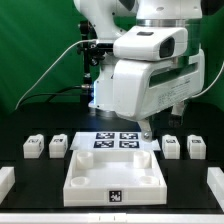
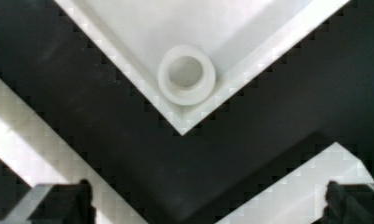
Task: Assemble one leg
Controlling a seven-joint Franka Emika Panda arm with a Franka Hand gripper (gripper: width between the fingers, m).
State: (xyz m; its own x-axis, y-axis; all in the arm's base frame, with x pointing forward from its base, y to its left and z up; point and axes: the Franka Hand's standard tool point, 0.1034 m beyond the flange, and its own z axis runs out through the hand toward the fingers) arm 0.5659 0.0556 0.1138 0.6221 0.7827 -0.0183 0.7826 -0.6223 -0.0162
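Note:
Four small white legs with marker tags stand on the black table: two at the exterior view's left (image 1: 33,147) (image 1: 59,146) and two at its right (image 1: 171,146) (image 1: 196,146). The large white square tabletop (image 1: 113,176) lies in the middle front. My gripper (image 1: 147,129) hangs above its near right corner, well apart from every leg. In the wrist view a tabletop corner with a round screw hole (image 2: 186,75) lies below the gripper (image 2: 205,205). The dark fingertips (image 2: 59,204) stand wide apart with nothing between them. No leg shows in the wrist view.
The marker board (image 1: 115,140) lies flat just behind the tabletop. White blocks sit at the table's front left edge (image 1: 6,181) and front right edge (image 1: 215,181). The arm's big white body (image 1: 145,75) hides the scene's middle back.

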